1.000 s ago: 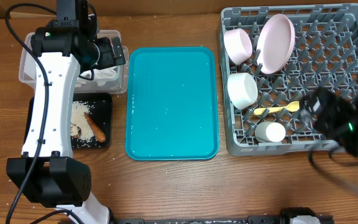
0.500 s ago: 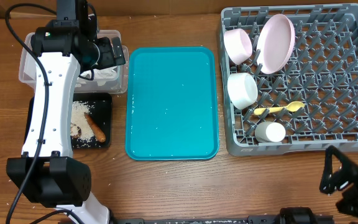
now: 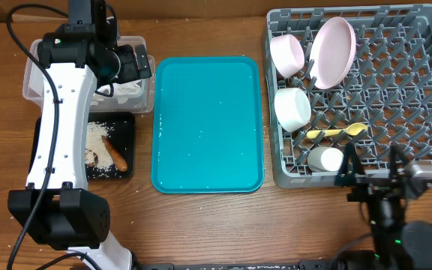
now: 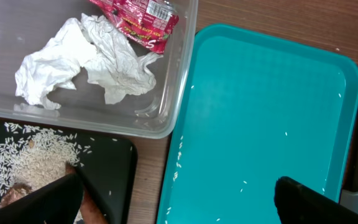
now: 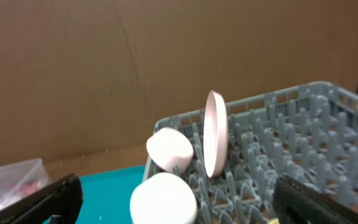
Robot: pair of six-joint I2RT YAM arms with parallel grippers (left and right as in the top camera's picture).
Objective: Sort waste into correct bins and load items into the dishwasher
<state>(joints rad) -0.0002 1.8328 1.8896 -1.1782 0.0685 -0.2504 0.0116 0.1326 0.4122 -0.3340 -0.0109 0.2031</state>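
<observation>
The grey dish rack (image 3: 426,112) holds a pink plate (image 3: 332,51), a pink bowl, a white bowl (image 3: 287,54) (image 3: 292,109), a yellow spoon (image 3: 336,133) and a small cup (image 3: 326,159). My left gripper (image 3: 135,61) is open and empty, between the clear tub (image 3: 30,79) and the teal tray (image 3: 207,124). In the left wrist view the tub (image 4: 166,118) holds the napkin (image 4: 92,62) and red wrapper (image 4: 138,15). The black tray (image 3: 130,142) holds rice (image 4: 36,165) and a brown chunk (image 3: 116,154). My right gripper (image 3: 372,174) is open and empty at the rack's front edge.
The right wrist view looks across the rack (image 5: 303,143) at the plate (image 5: 215,134) and the bowls (image 5: 169,149) (image 5: 163,199). A few rice grains lie on the teal tray (image 4: 266,112). Bare wood runs along the table's front.
My right arm has swung off the rack's right side, down to the table front, and now moves high above the table at the rack's front edge. The left arm has not moved.
</observation>
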